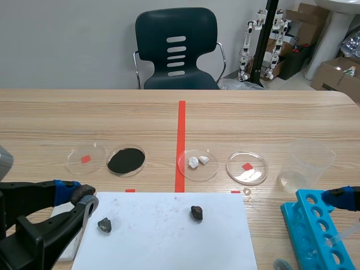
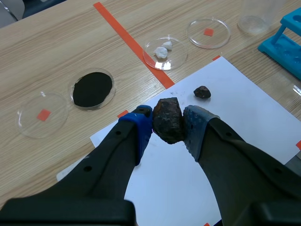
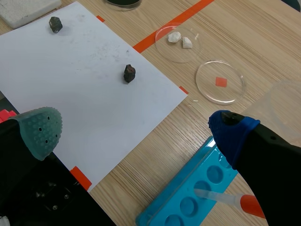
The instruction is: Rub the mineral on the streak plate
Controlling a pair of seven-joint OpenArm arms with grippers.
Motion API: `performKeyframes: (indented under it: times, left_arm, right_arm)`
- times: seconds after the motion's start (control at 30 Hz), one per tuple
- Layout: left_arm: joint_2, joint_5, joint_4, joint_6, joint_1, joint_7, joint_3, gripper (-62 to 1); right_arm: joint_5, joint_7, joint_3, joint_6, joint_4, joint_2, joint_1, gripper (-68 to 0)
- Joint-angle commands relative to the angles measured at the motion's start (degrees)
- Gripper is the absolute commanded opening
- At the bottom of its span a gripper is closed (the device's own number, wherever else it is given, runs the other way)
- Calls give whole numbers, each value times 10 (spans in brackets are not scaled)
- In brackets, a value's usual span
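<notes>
Mineral: the mineral (image 2: 168, 117) is a rough, blocky lump, dark with a rusty-brown cast. It is pinched between the dotted pads (image 2: 200, 125) of the left tool (image 2: 168, 128) and fills the narrow gap from the blue pad to the grey-green one.
Height: the left tool holds it clear above the paper sheet (image 1: 169, 242), near the sheet's left side.
Plate: the streak plate (image 3: 26, 10) is a flat, matt white slab on the table (image 1: 253, 112), just beside the sheet's left edge. It is apart from the mineral.
Sheet: smooth, white and square-cornered, faintly smudged with grey, with most of its face bare.
Stones: two small dark lumps lie on the sheet, well apart. One stone (image 1: 104, 225) is near the left edge and the other stone (image 1: 196, 212) is toward the middle.
Right side: the right tool (image 3: 136, 132) is spread wide and holds nothing, above the sheet's right corner and the rack.
Rack: the blue plastic rack (image 1: 318, 230) has round wells, and a pipette (image 3: 235, 200) with an orange bulb lies across it.
Dishes: four clear round dishes stand in a row just beyond the sheet. They are a red-square dish (image 1: 85, 159), a black powder dish (image 1: 126, 161), a white-chunk dish (image 1: 197, 164) and a second red-square dish (image 1: 246, 167).
Beaker: a clear beaker (image 1: 308, 163) stands beyond the rack.
Room: a broad stretch of pale wood grain runs from the dishes to the table's far edge.
</notes>
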Motion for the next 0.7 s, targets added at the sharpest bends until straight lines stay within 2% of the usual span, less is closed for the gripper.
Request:
performKeyframes:
  times: [0.0, 0.67]
  left_arm:
    - [3, -3, 12, 0, -2, -10, 2, -498]
    - [3, -3, 12, 0, -2, -3, 2, -498]
  right_arm:
    - [6, 11, -2, 2, 8, 0, -1, 4]
    - [6, 11, -2, 2, 8, 0, -1, 4]
